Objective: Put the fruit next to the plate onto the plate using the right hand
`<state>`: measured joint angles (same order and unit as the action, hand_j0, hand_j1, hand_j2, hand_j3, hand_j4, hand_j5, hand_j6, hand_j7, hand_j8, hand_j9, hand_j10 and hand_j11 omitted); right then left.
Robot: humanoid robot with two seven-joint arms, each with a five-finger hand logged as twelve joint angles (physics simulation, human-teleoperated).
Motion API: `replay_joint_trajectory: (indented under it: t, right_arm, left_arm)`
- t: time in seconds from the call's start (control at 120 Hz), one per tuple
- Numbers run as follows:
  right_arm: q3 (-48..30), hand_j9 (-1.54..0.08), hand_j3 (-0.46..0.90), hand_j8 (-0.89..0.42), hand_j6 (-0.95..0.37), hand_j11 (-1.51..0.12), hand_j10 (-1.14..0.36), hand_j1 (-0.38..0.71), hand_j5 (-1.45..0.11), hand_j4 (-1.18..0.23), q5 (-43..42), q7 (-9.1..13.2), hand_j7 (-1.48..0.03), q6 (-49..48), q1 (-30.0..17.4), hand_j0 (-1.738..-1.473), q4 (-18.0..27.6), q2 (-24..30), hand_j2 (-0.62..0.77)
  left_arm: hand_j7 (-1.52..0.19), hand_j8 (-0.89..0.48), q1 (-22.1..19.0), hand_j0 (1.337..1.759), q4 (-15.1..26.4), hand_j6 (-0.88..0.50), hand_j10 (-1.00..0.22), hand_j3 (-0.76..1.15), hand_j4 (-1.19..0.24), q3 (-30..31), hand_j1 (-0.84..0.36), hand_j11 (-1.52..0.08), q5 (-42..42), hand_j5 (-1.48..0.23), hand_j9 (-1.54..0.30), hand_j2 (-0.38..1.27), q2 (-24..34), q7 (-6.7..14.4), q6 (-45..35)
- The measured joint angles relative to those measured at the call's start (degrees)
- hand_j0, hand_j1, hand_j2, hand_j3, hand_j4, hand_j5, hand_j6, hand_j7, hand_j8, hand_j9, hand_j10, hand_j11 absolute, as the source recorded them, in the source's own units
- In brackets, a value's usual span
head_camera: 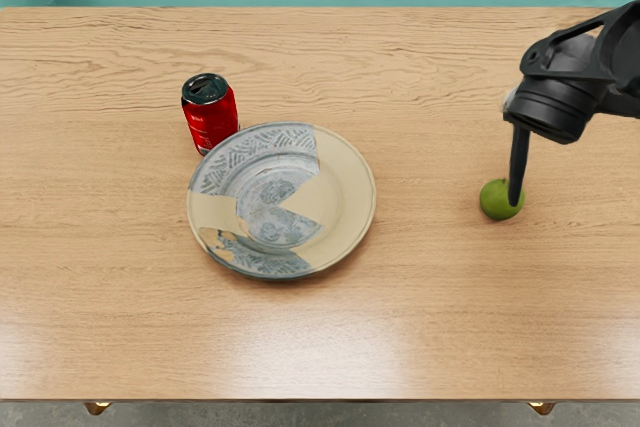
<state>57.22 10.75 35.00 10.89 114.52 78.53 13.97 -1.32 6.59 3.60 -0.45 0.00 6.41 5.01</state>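
A small green round fruit lies on the table, well to the right of the plate. The plate is beige with grey patterned patches and has nothing on it. My right hand comes in from the right edge and hovers just above the fruit. One dark finger points straight down, and its tip overlaps the fruit's right side. The rest of the hand is hidden behind the black wrist. Nothing is grasped. My left arm is out of view.
A red soda can stands upright just beyond the plate's upper left rim. The wooden table runs to a front edge near the bottom of the picture. A teal wall lies behind the far edge.
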Motion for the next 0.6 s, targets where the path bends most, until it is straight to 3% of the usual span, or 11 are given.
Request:
replay_joint_trajectory:
  t: [0.242, 0.6]
  right_arm:
    - [-2.78, -0.12, 0.00, -0.09, -0.09, -0.12, -0.09, -0.24, -0.12, -0.09, -1.26, 0.00, -0.12, 4.69, -6.39, -1.658, -1.24, -0.71, -0.02]
    - [-3.40, -0.16, 0.00, -0.13, -0.13, -0.16, -0.13, -0.20, -0.16, -0.13, -2.78, 0.00, -0.16, 11.35, -11.65, -1.658, -2.96, -0.82, -0.02]
  left_arm:
    - [-0.01, -0.01, 0.00, 1.658, 0.00, -0.01, -0.01, 0.00, -0.01, 0.00, 0.34, -0.01, 0.00, -0.01, -0.01, 0.00, 0.00, 0.00, 0.00]
    - [-0.01, -0.01, 0.00, 1.658, 0.00, -0.01, -0.01, 0.00, -0.01, 0.00, 0.34, -0.01, 0.01, -0.01, -0.01, 0.00, 0.00, 0.01, 0.00]
